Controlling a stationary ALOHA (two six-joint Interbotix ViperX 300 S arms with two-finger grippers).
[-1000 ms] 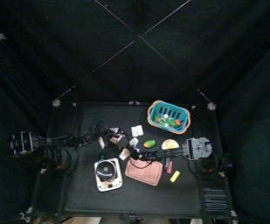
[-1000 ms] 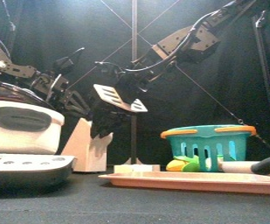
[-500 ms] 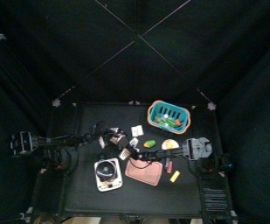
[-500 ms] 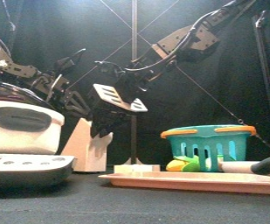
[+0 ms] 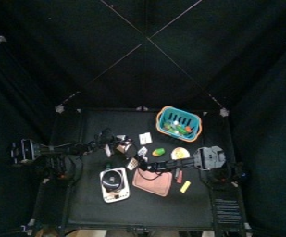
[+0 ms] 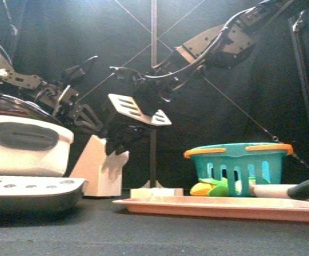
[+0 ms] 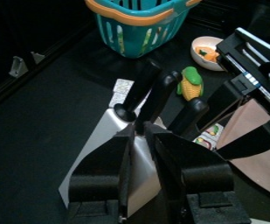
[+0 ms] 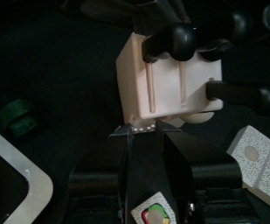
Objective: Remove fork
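Observation:
A white utensil block [image 6: 101, 170] [image 8: 161, 83] stands left of the table's middle, with black handles [image 8: 178, 39] sticking out of it. The fork [image 6: 138, 108], a grey slotted head, hangs just above the block. In the right wrist view only its thin edge and tines [image 8: 127, 131] show, close to the block's face. My right gripper [image 8: 128, 162] has reached across the middle and is shut on the fork. My left gripper [image 7: 161, 153] sits against the block [image 7: 102, 162], its jaws closed on the block's near end.
A teal basket [image 6: 237, 165] [image 5: 176, 118] stands at the back right. A pink tray [image 6: 224, 205] lies in front of it. A white cooker [image 6: 23, 150] fills the front left. A corn cob [image 7: 190, 83] and a small bowl [image 7: 207, 51] lie near the block.
In the front view the fork and the right gripper still hang just above the block. The left arm and the block have stayed put.

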